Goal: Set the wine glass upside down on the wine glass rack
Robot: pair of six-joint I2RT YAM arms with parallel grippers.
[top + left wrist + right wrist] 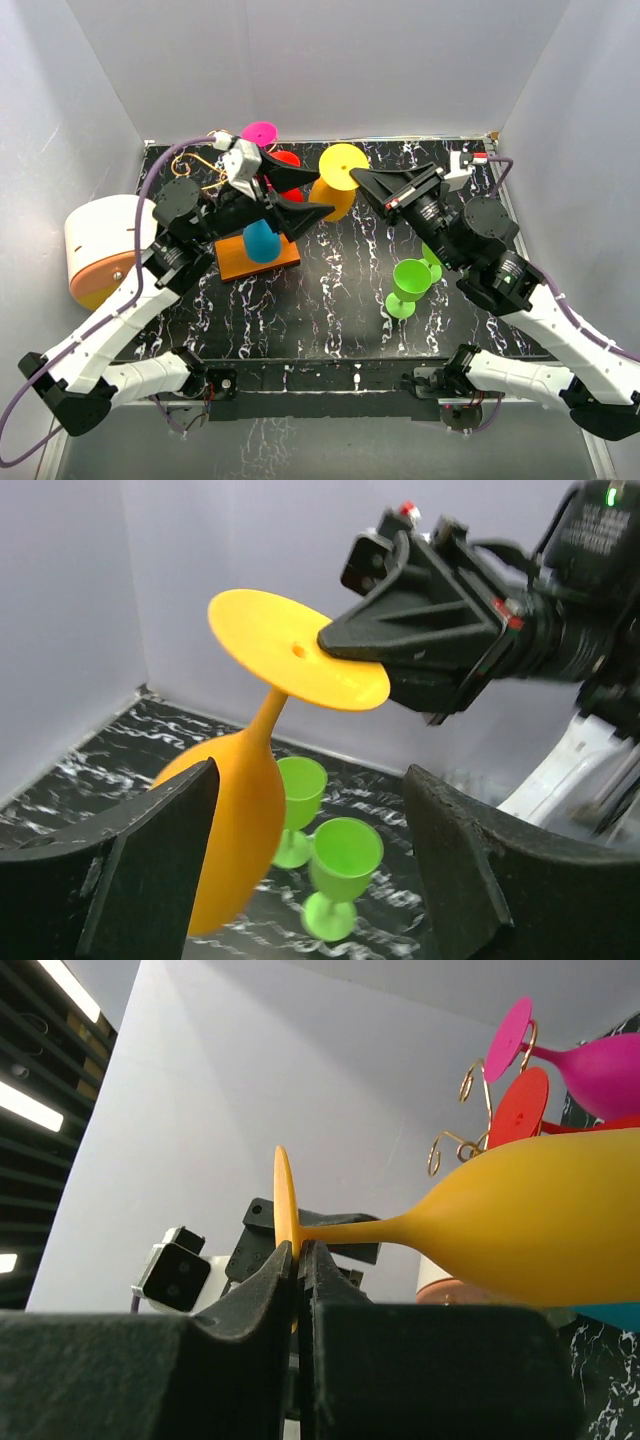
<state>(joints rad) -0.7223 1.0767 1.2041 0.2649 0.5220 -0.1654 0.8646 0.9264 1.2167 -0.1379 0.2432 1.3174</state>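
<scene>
Glass [238, 815] in right gripper [298, 1258], left gripper [310, 775] spread

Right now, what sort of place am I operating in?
Probably a lab test booth, not a kitchen: plain white walls box in a black marbled tabletop, and the props are toy-bright: an orange wine glass, two green glasses, a gold wire rack.

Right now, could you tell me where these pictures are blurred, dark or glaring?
Left wrist: the left fingers are dark and soft, the orange glass slightly blurred. Right wrist: the right fingers fill the bottom in shadow; strip lights glare top left. Top: sharp, evenly lit.
</scene>
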